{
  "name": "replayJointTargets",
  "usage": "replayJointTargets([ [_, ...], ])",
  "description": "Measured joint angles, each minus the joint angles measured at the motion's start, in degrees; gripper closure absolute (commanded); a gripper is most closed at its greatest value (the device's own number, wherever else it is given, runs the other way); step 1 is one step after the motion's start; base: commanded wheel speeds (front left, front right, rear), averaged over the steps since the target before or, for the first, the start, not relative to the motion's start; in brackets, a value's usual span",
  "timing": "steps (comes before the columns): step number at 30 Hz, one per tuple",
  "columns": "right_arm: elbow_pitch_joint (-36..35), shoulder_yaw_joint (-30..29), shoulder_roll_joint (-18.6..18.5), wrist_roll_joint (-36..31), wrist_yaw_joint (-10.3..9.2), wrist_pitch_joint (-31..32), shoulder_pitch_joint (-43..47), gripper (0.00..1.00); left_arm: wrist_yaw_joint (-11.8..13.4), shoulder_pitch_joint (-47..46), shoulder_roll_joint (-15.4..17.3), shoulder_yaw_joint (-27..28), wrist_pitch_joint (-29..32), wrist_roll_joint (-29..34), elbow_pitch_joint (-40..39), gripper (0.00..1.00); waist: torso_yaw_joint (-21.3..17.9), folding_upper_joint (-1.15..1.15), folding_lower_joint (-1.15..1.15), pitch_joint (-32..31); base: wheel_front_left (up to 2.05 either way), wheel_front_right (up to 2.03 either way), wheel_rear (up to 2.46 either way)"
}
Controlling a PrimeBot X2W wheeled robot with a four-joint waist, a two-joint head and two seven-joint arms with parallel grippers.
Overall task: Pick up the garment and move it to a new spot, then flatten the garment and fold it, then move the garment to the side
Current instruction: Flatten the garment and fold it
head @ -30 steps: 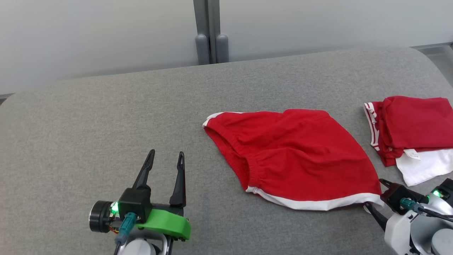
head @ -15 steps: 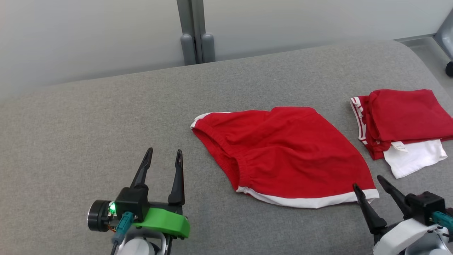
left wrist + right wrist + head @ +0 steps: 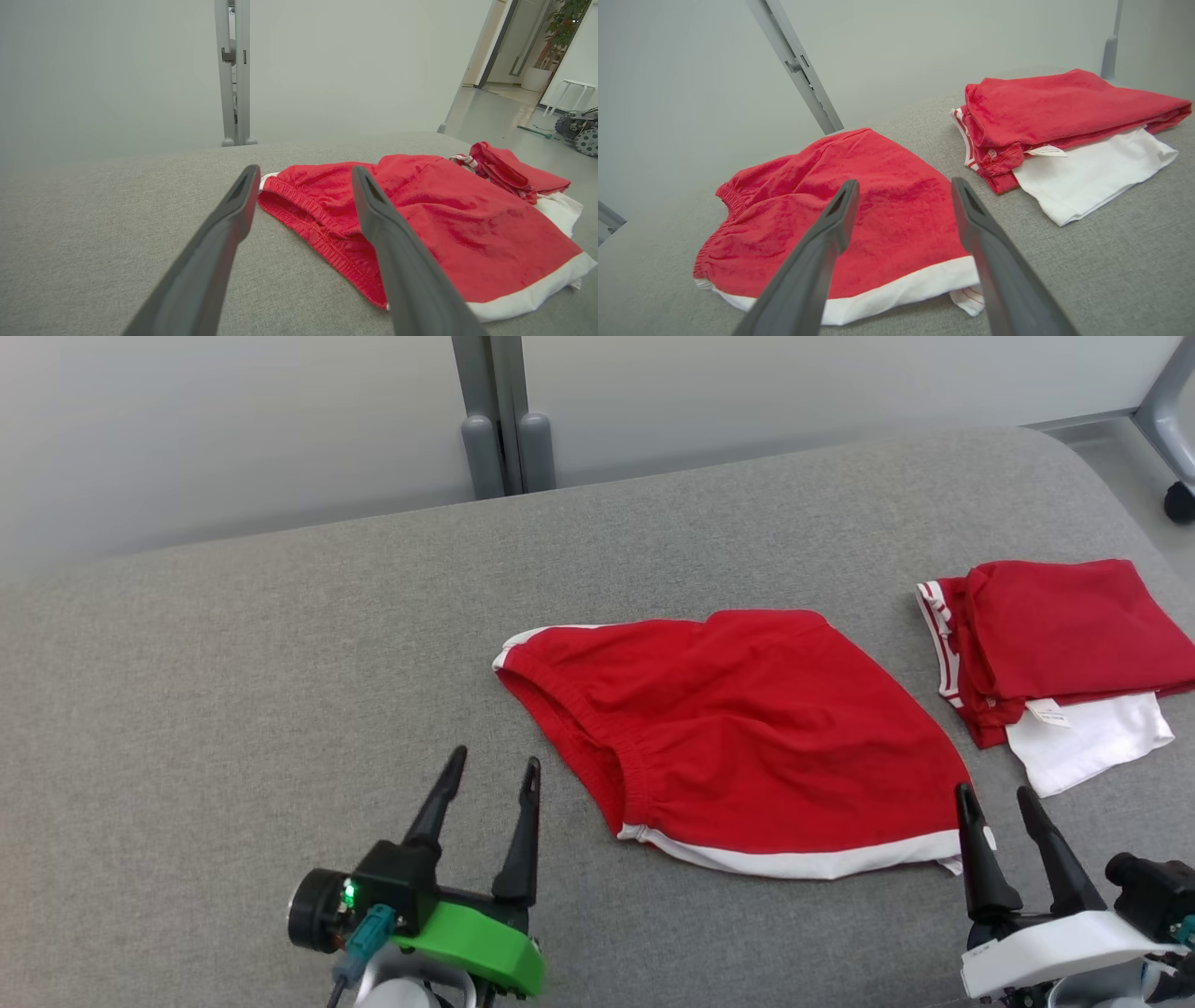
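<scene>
Jaws left and right stand open, empty, flanking the red shorts [image 3: 766, 728]

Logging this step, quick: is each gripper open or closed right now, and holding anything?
Left gripper: open, holding nothing.
Right gripper: open, holding nothing.

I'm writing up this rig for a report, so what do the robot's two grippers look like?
Each has two long, dark, tapering fingers. The left gripper has a black body, a bright green bracket, a glowing green light and a teal plug. The right gripper sits on a white shell.
</scene>
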Motion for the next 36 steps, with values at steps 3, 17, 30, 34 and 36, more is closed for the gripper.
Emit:
replayJointTargets([
  [3,0.5,-1.5,0.0,-0.5,0.0,-0.1,-0.9,0.0,-3.9,-0.3,0.0,-3.6,0.0,-0.7,3.8,0.0,-0.1,0.0,0.0,0.6,0.0,0.0,0.0],
  [17,1.5,-1.0,-0.3,-2.3,0.0,-0.4,-2.7,0.0,-6.2,-9.9,0.0,-15.8,0.0,-3.5,23.3,0.0,-3.6,0.0,0.0,2.5,0.0,0.0,0.0],
  [30,2.5,-1.4,-0.9,-3.3,0.0,-0.4,-2.7,0.0,-6.0,-13.0,0.0,-17.6,0.0,-9.1,26.9,1.0,-5.5,0.0,0.0,2.6,0.0,0.0,0.0],
  [34,3.5,-1.6,-1.2,-4.1,0.0,-0.4,-2.6,0.0,-6.0,-13.1,0.0,-17.3,0.0,-9.0,26.7,1.0,-4.8,0.0,0.0,2.6,0.0,0.0,0.0],
  [36,3.8,-1.6,-1.2,-4.6,0.0,-0.4,-2.6,0.0,-6.0,-13.1,0.0,-17.1,0.0,-8.9,26.6,1.0,-4.5,0.0,0.0,2.6,0.0,0.0,0.0],
])
